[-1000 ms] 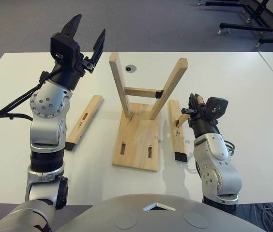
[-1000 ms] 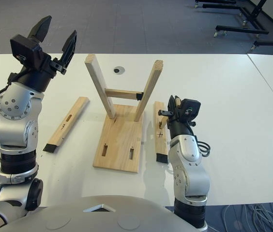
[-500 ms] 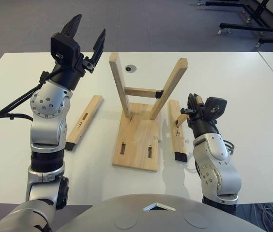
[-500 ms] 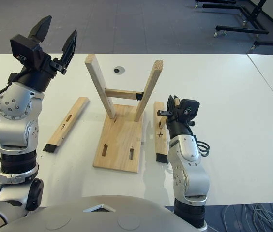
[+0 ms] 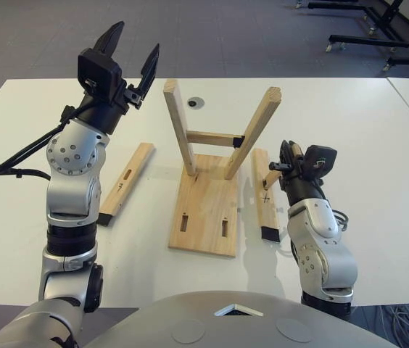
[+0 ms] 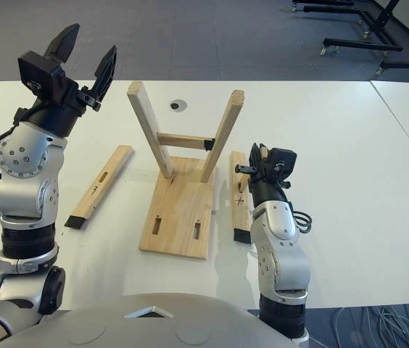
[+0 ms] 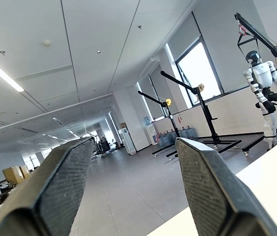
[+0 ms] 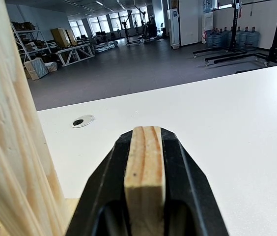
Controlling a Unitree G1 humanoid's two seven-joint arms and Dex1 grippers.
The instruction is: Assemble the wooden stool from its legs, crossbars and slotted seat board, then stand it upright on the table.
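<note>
Left gripper (image 5: 135, 40): I hold it raised above the table (image 5: 378, 145) near its left edge, fingers wide apart, empty, out of the way | right gripper (image 5: 286, 161): clamped on what looks like a crossbar (image 8: 145, 162), poised beside the loose leg (image 5: 265, 196) | seat board (image 5: 206, 210): flat mid-table, two legs (image 5: 180, 130) slotted upright.

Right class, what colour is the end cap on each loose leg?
Black. The cap shows best in the left eye view.

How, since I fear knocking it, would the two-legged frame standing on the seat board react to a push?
Probably stiff: a crossbar ties its legs. Possibly tippy: the frame stands tall at the seat board's far end. Unlikely to roll: its legs look square-edged.
</note>
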